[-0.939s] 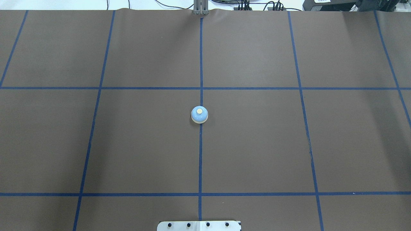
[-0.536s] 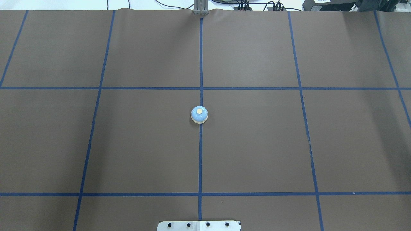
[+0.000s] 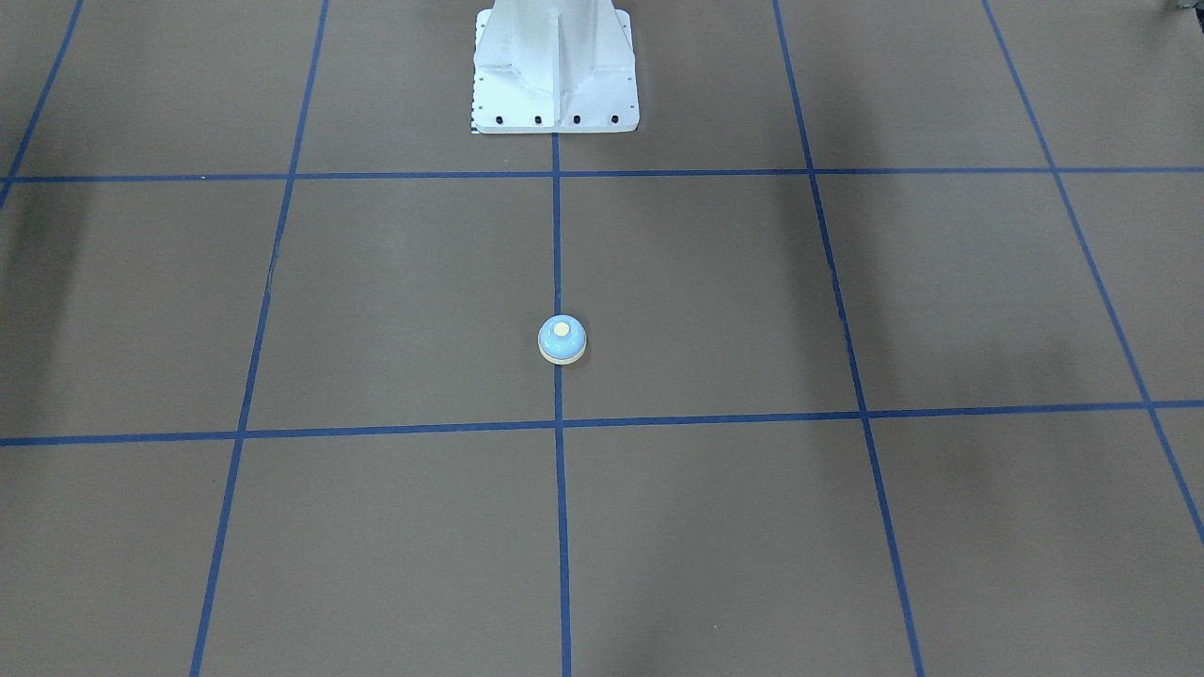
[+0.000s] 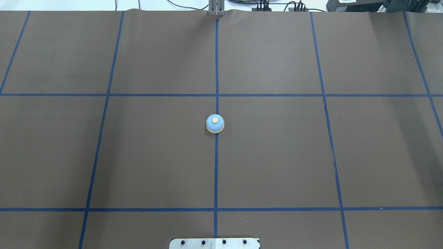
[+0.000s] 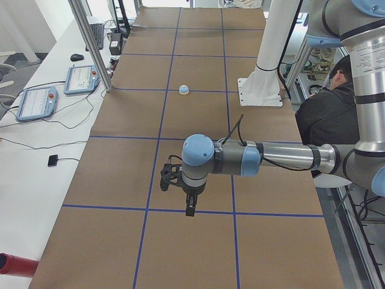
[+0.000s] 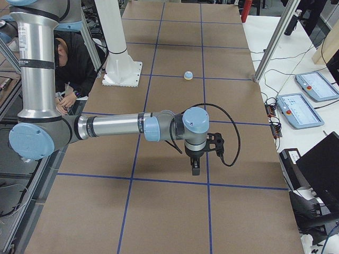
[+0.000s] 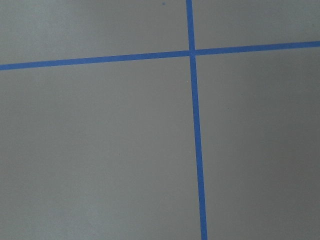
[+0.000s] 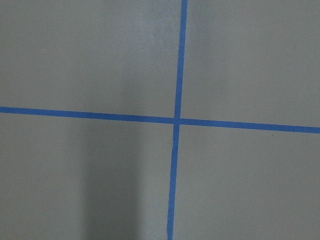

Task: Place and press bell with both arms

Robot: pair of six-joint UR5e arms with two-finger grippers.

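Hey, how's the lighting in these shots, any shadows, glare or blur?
Front-facing view: broad soft shadows cross the brown paper, no glare. Overhead view: the bell is sharp, the top right corner darker. Right wrist view: a soft dark band at lower left, tape lines crisp. Left wrist view: even light.

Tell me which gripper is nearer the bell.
Neither, as far as the side views show. The left gripper hangs above the table well toward its left end from the bell; the right gripper mirrors it toward the right end.
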